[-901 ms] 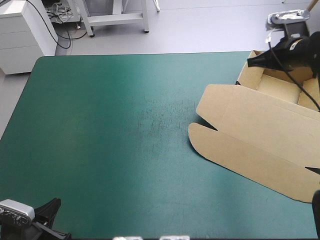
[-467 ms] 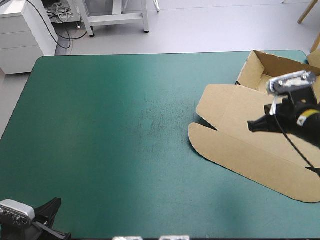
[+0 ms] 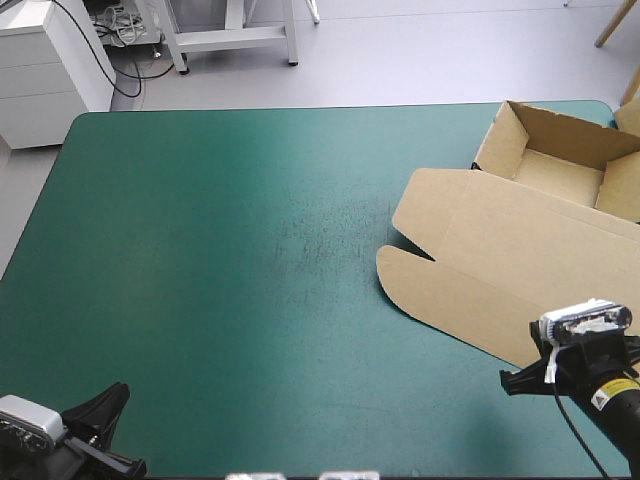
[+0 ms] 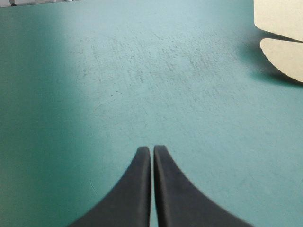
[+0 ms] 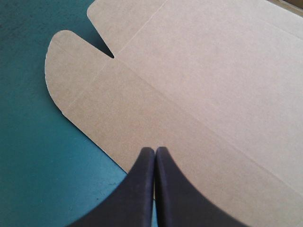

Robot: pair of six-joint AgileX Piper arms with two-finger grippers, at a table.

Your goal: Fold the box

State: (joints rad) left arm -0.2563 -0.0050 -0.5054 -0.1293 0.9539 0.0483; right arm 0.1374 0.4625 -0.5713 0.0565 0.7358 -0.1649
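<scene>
Brown box (image 3: pixel 520 270) at the table's (image 3: pixel 200 250) right side, walls up, lid flat. Right tool (image 5: pixel 155 150) shut over the lid's near edge, maybe to slide under. Left tool (image 4: pixel 152 149) shut, well apart.

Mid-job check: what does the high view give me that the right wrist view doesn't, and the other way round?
High view only: the box's raised tray walls at the cover's far right corner, and the left end effector at its near left corner. Right wrist view only: the right end effector shut, its tips above the lid near its edge. Both: the flat lid with its rounded flap, lying on the teal-green cover.
</scene>
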